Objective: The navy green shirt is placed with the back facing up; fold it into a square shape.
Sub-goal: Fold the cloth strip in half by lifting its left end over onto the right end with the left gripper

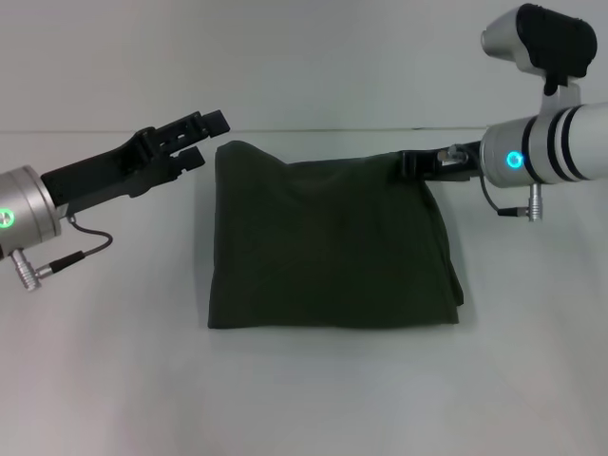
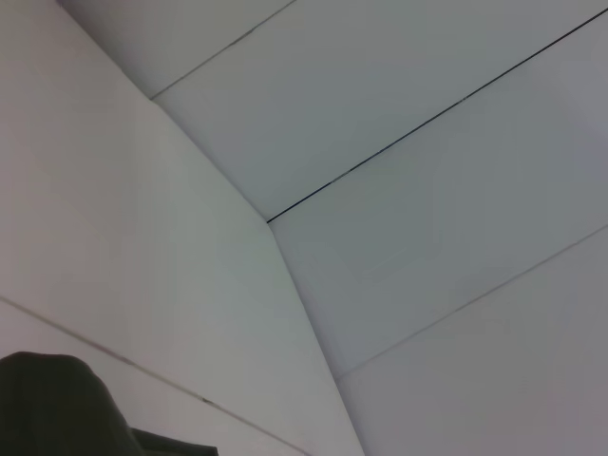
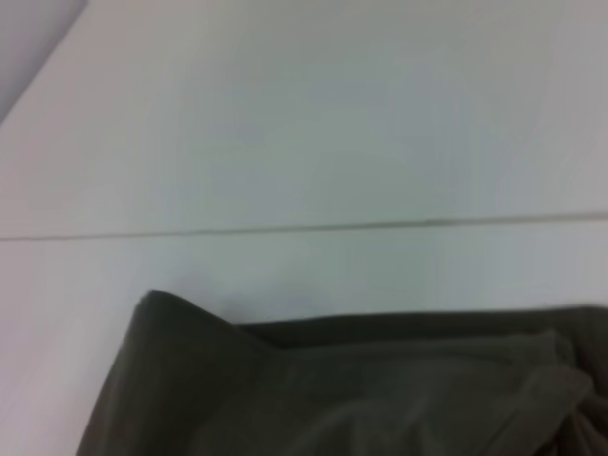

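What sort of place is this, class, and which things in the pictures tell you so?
Probably a robot test bench or lab rather than a home: a plain white table against bare white wall panels, with only the folded navy green shirt lying between the left gripper and the right gripper.

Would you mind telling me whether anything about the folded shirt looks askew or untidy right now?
Yes: the navy green shirt is not square yet. Its far left corner peaks up, the far edge sags toward the right gripper at the far right corner, and the right side flares outward. The left gripper is off the cloth.
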